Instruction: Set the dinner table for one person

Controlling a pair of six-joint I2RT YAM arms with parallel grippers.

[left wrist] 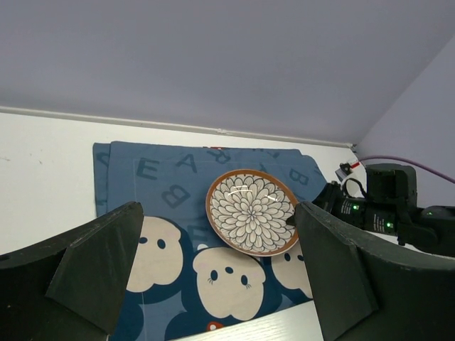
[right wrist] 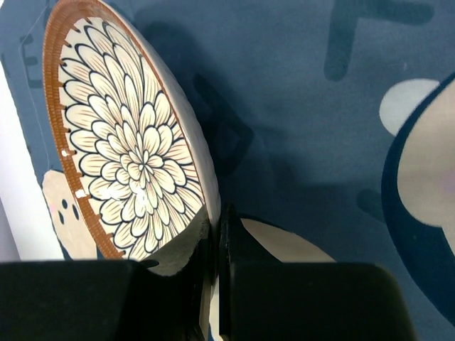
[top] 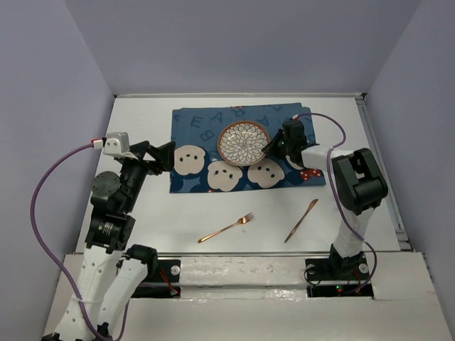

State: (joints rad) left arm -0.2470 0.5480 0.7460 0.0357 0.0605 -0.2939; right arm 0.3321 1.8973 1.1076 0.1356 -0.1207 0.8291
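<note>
A round plate (top: 243, 143) with a flower pattern and brown rim sits on the blue bear-print cloth (top: 213, 174) on the white dinner table (top: 142, 220). My right gripper (top: 272, 147) is shut on the plate's right rim; in the right wrist view its fingers (right wrist: 217, 241) pinch the rim of the plate (right wrist: 128, 142), which looks tilted. The plate also shows in the left wrist view (left wrist: 252, 211). My left gripper (top: 165, 155) is open and empty at the cloth's left edge. A copper fork (top: 226, 228) and a copper knife (top: 302, 219) lie on the table in front of the cloth.
Grey walls enclose the table on the left, back and right. The right arm's body (top: 359, 181) stands over the table's right side. A purple cable (top: 334, 128) loops above the cloth's right corner.
</note>
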